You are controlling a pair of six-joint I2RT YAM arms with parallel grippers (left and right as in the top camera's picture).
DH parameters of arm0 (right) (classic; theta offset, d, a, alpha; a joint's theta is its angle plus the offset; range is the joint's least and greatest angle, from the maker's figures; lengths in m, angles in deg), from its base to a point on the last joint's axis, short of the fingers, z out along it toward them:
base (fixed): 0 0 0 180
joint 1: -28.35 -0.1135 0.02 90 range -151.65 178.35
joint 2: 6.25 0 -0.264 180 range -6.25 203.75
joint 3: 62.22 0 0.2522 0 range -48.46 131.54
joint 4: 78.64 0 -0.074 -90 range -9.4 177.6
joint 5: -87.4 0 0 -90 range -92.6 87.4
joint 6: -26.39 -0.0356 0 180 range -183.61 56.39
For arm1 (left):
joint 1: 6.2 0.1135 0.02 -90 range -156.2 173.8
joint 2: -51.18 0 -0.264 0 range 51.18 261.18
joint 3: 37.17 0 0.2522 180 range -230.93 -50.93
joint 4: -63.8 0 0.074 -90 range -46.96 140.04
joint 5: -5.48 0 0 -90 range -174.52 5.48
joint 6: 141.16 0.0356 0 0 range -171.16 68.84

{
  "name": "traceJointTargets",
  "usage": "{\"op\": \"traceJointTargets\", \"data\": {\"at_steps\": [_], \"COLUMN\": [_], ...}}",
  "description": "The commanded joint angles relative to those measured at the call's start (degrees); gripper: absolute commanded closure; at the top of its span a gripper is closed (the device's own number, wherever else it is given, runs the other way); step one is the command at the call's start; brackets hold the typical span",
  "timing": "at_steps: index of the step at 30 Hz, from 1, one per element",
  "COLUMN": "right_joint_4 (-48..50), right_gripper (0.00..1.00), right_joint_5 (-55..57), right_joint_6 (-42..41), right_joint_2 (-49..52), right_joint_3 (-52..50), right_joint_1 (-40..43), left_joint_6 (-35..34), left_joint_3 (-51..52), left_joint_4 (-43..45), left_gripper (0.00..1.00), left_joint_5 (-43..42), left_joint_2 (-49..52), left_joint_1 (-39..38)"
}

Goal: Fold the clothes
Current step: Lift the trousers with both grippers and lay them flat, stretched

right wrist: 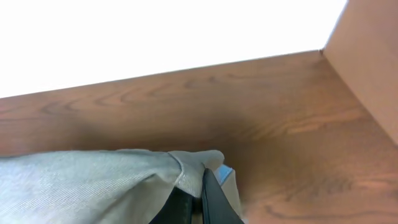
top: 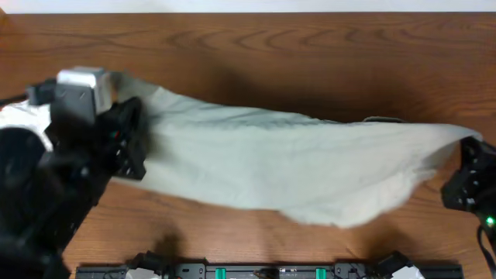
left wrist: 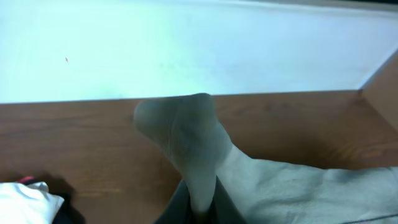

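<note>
Khaki shorts (top: 287,167) between left claw (left wrist: 200,210), right claw (right wrist: 200,200)

Soft, even light in the overhead view; the shorts (top: 294,170) cast a faint shadow on the table (top: 310,54). Both wrist views blow out white at top, slightly blurred.

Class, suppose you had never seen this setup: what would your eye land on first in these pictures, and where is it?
The pale khaki shorts stand out, stretched in a long band across the brown table. The left gripper pinches one end at the left, the right gripper the other at the right. A white garment lies at the far left.
</note>
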Motion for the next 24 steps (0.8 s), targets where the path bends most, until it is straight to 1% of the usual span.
{"op": "traceJointTargets", "data": {"at_steps": [1,7,10,12,14,16,19,21,22,24], "right_joint_4": [0.33,0.17,0.52,1.9,5.25,10.45,18.93,21.7,22.16,21.84], "right_gripper": [0.96,0.95,0.97,0.99,0.99,0.99,0.99,0.99,0.99,0.99], "right_joint_5": [2.05,2.1,1.81,-0.5,-5.75,-10.23,-14.36,-18.18,-19.28,-20.26], "right_joint_6": [3.13,3.78,3.76,4.55,7.69,11.28,15.19,16.26,16.22,16.22], "right_joint_2": [1.22,9.07,15.54,21.35,27.47,34.1,42.21,46.27,48.04,50.25], "right_joint_3": [0.98,0.96,0.96,0.96,0.96,0.98,1.51,4.07,6.4,12.0], "right_joint_1": [0.52,1.73,4.31,7.15,10.36,13.7,18.25,21.2,22.8,25.66], "left_joint_6": [-0.07,-0.07,-0.07,-0.07,-0.04,0.22,0.59,0.59,0.57,0.63], "left_joint_3": [-0.37,-0.37,-0.37,-0.37,-0.37,-0.37,-0.39,-1.46,-2.73,-7.63], "left_joint_4": [0.28,0.74,2.32,4.39,7.82,13.62,25.03,31.71,33.11,32.96], "left_gripper": [0.94,0.94,0.94,0.94,0.94,0.94,0.94,0.94,0.94,0.94], "left_joint_5": [1.4,1.4,1.4,1.4,1.4,1.51,3.21,3.32,3.3,3.04], "left_joint_2": [2.21,9.6,15.47,19.87,24.37,29.46,36.02,39.43,40.72,43.01], "left_joint_1": [0.31,0.31,0.31,0.31,0.31,0.7,2.23,3.67,4.31,5.64]}}
